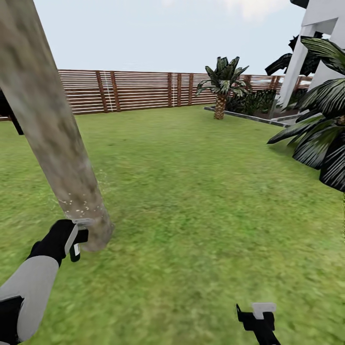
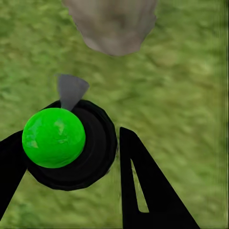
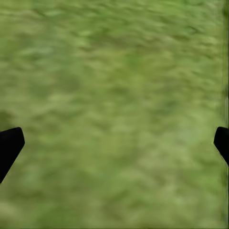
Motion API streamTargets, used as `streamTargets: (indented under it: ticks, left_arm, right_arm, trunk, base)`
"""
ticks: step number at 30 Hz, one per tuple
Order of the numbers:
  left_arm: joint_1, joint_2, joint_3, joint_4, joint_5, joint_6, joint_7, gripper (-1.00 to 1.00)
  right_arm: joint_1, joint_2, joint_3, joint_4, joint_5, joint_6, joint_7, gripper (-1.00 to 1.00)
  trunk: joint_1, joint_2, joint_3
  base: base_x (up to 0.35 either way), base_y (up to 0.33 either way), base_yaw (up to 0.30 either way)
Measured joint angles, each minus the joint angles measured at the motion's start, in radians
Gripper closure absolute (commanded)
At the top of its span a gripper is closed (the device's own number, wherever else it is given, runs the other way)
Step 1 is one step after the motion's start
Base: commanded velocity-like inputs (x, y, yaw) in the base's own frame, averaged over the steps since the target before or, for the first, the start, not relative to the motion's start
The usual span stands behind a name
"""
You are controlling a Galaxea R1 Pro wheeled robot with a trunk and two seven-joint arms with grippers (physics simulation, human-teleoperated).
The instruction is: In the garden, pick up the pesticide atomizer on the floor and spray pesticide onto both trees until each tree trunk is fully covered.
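Head view: white specks (image 1: 79, 207) are seen only low on the trunk (image 1: 52, 139); most is left uncovered. The atomizer (image 2: 67, 143) is clamped in the left gripper (image 1: 76, 242); the right gripper (image 3: 114, 143) is spread over grass (image 1: 201, 191)

Slatted wooden fence (image 1: 143, 91) – short palm (image 1: 221, 84), perhaps a white building (image 1: 316, 43)

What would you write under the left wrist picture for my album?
The left gripper holds a green-topped sprayer over grass, near the tree trunk.
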Motion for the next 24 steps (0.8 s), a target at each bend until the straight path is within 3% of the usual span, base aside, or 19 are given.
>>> streamTargets:
  ticks: [12,24]
  left_arm:
    - [0.067,-0.002,0.021,0.018,0.000,-0.009,0.000,1.00]
    - [0.072,0.002,0.021,0.067,-0.002,-0.037,0.000,1.00]
  right_arm:
    - [0.000,0.000,0.000,0.000,0.000,-0.001,0.000,-1.00]
    - [0.000,-0.002,0.000,-0.001,0.000,-0.001,0.000,-1.00]
  trunk:
    - [0.000,0.000,0.000]
    - [0.000,0.000,0.000]
  base:
    - [0.133,-0.251,0.245]
    - [0.156,-0.237,0.017]
